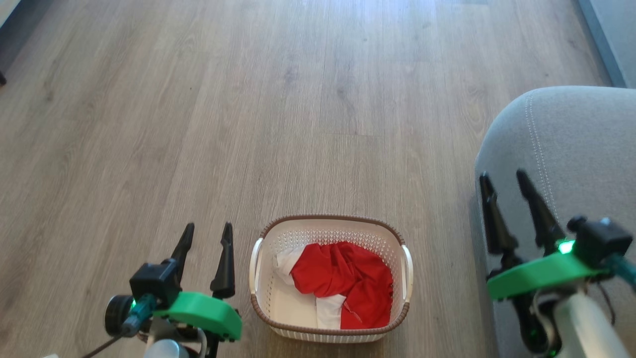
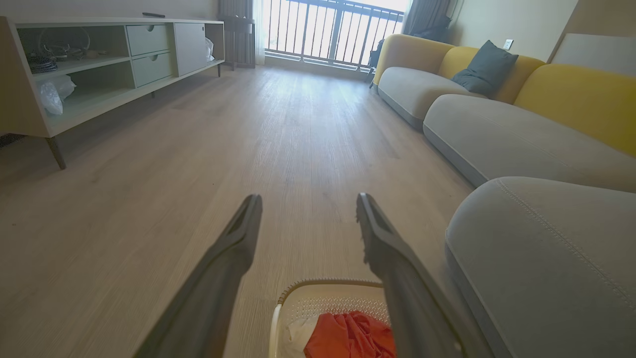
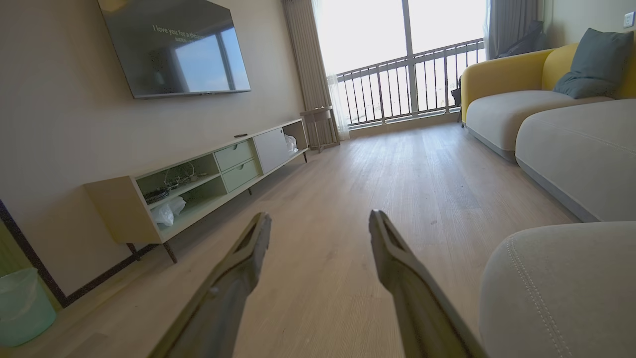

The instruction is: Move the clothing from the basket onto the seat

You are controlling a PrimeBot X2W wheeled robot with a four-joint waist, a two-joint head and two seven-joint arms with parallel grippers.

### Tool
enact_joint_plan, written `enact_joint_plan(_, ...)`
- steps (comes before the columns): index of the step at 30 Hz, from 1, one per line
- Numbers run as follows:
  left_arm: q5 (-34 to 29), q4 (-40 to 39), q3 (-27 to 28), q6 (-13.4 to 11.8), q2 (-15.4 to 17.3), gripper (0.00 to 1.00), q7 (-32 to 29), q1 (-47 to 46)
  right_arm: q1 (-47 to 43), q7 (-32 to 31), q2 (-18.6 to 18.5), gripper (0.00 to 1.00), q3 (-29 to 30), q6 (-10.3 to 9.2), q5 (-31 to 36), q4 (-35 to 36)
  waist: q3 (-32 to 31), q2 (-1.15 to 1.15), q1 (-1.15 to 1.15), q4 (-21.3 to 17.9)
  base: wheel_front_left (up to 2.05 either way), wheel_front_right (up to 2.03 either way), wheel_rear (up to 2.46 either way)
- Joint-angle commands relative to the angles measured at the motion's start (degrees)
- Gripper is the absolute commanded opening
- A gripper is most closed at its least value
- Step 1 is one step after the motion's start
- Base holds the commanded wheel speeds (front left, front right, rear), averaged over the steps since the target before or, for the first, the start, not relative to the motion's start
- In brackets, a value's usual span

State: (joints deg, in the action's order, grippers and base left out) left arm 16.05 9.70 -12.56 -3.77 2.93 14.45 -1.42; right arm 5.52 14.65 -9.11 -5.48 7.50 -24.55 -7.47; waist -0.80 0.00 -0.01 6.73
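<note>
While hanging low at the near left, spread wide with nothing held: left gripper [image 1: 208, 226], dark fingers [image 1: 224, 263] well apart above the wood floor [image 1: 298, 99]. Just right of it, down on that floor: basket [image 1: 328, 233], cream, brown rim, a white handle on either side. Inside, bunched toward the right and near walls: clothing [image 1: 348, 278], bright red with white bands, not yet out.

Over at the near right, likewise released and carrying nothing: right gripper [image 1: 503, 174], fingertips up against the rounded left edge of the seat [image 1: 571, 139] in the head view. Touching it or not, cannot tell. Seat big and grey, pale stitching down the corner, apart from the basket with a strip of floor between.

Farther out on the left: low cabinet [image 2: 99, 64] along the wall, plastic bags on its shelves, a pale green bin [image 3: 22, 308] by its near end, a wall-mounted TV [image 3: 174, 44] above. Farther out on the right: sofa [image 2: 497, 134] in grey with yellow backs, a dark cushion [image 2: 484, 67] propped on it. Farthest of all: balcony railing [image 3: 407, 84], bright daylight behind.
</note>
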Motion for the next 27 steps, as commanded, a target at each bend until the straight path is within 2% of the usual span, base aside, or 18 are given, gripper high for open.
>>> enact_joint_plan(1,-0.7,-2.1,2.6,-0.5,0.0,1.0,0.5,-1.5,-0.1,0.3,0.2,1.0,-1.4,-0.01,1.4,1.2,-0.2,0.0,0.01,0.1,0.0,0.0,0.0)
enact_joint_plan(13,-2.2,-1.9,4.1,-1.1,0.0,1.0,0.5,1.5,-4.8,0.3,1.9,1.0,-3.1,-0.01,6.4,-4.6,-0.8,0.0,0.01,-1.0,0.0,0.0,0.0)
enact_joint_plan(27,-2.6,-0.6,3.2,-1.1,0.0,1.0,0.5,1.6,-4.3,0.3,2.7,1.0,-2.5,-0.01,7.8,-5.3,-0.1,0.0,0.01,-1.4,0.0,0.0,0.0)
